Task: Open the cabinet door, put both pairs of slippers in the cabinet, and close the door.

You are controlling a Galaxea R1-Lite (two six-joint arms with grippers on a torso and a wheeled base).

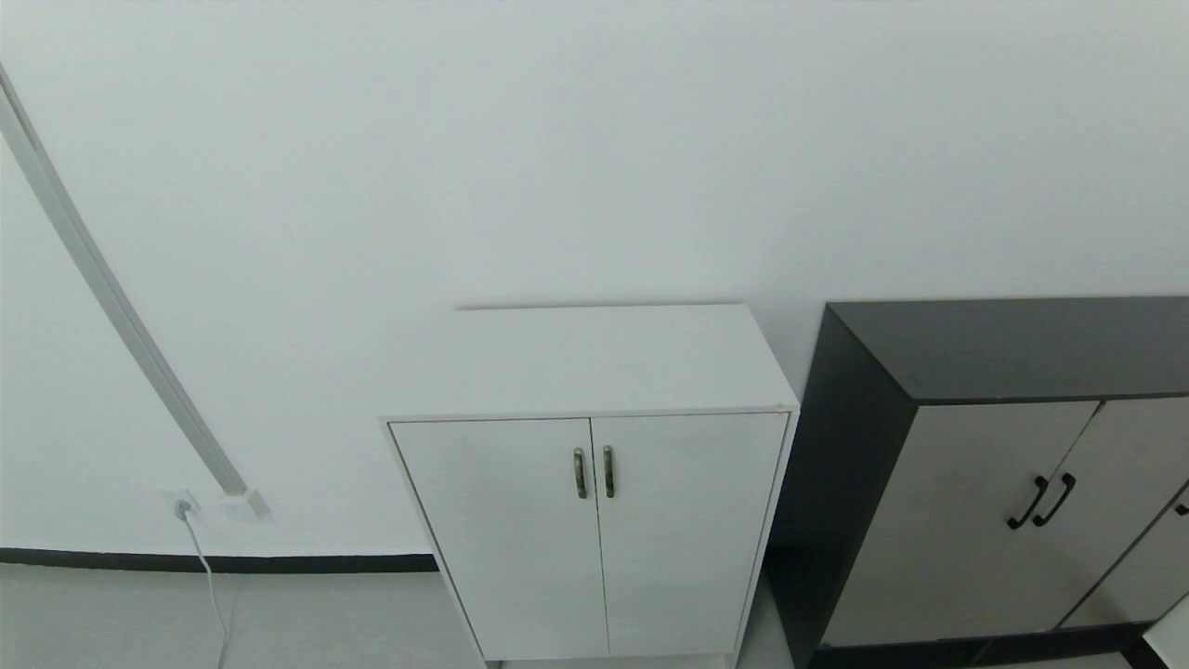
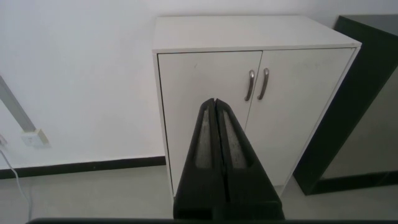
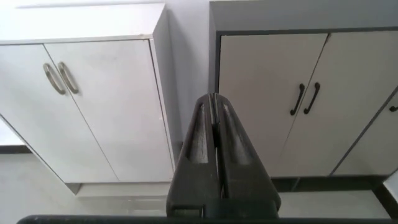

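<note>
The black left gripper point(image 2: 215, 102) had its two fingers pressed flat together with nothing between them, and the black right gripper point(image 3: 214, 97) was likewise closed on nothing. Ahead of the left gripper, well apart from its tips, stood the white two-door wooden cabinet point(image 2: 205, 74) on the floor, both doors shut and meeting at a centre seam. Its two curved metal bar handles point(image 2: 249, 85) sat upright side by side just either side of that seam, beyond and slightly to the right of the left gripper's tips. The right gripper pointed at the narrow gap between this cabinet and a black-framed cabinet with grey doors point(image 3: 267, 87), the white one lying to its left and the dark one to its right. The dark cabinet's doors were also shut, with a pair of black curved handles point(image 3: 299, 99) close together. Farther off, behind both cabinets, rose a plain white wall point(image 1: 557, 139) with a black skirting strip point(image 1: 232, 562). Left of the left gripper, low on that wall, a white socket point(image 1: 183, 506) held a plug with a white cable point(image 1: 210, 585) hanging down, just beside the foot of a slanting white conduit point(image 1: 111, 297).
</note>
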